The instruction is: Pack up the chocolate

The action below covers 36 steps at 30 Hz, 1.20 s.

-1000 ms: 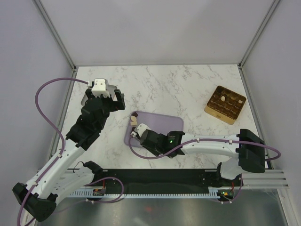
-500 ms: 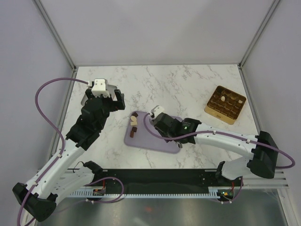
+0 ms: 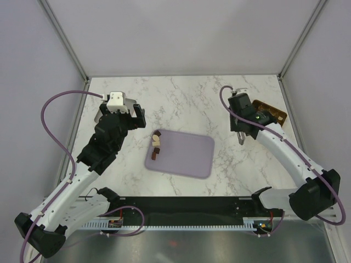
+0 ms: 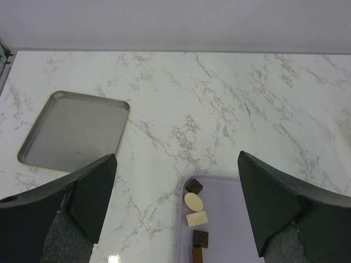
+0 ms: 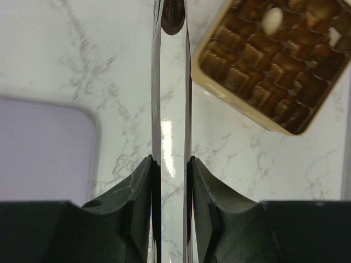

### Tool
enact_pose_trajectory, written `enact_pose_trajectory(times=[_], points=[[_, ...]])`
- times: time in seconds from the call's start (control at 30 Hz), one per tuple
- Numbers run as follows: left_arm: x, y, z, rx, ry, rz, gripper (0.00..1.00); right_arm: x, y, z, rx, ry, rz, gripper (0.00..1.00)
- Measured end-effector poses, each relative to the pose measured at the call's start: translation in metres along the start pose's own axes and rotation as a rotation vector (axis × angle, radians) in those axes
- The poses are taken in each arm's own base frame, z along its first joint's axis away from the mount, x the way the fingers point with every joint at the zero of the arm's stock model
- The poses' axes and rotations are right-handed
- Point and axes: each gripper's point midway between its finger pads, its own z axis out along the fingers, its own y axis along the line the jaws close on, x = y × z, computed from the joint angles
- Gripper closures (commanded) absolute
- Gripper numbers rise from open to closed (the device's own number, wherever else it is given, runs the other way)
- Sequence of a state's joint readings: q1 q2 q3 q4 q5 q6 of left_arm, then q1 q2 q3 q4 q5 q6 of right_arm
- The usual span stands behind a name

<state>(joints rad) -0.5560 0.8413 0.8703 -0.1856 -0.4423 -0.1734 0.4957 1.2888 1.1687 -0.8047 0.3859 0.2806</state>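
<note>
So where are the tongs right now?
The tongs are on the right side of the table, held in the right gripper; in the right wrist view their tips pinch a dark piece beside the gold box.

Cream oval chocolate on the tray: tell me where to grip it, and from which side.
Pinch the cream oval chocolate across its narrow width, from straight above: a dark piece and a cream block crowd both ends, while its long flanks look free.

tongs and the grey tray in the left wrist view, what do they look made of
The tongs: likely polished metal; the thin blades mirror the marble. The grey tray: probably brushed or matte metal, with a dull silver sheen and a raised rim.
</note>
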Motion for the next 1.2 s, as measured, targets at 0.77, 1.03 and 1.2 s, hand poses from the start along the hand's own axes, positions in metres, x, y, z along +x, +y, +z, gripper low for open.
enact_pose_trajectory(times=[0.77, 1.03, 1.2], points=[[0.000, -0.001, 0.000, 0.007, 0.001, 0.000, 0.00, 0.001, -0.150, 0.027, 0.371, 0.078, 0.360, 0.63], [0.000, -0.001, 0.000, 0.007, 0.001, 0.000, 0.00, 0.005, -0.152, 0.037, 0.379, 0.078, 0.379, 0.63], [0.000, -0.001, 0.000, 0.007, 0.001, 0.000, 0.00, 0.008, -0.152, 0.043, 0.381, 0.087, 0.379, 0.62]])
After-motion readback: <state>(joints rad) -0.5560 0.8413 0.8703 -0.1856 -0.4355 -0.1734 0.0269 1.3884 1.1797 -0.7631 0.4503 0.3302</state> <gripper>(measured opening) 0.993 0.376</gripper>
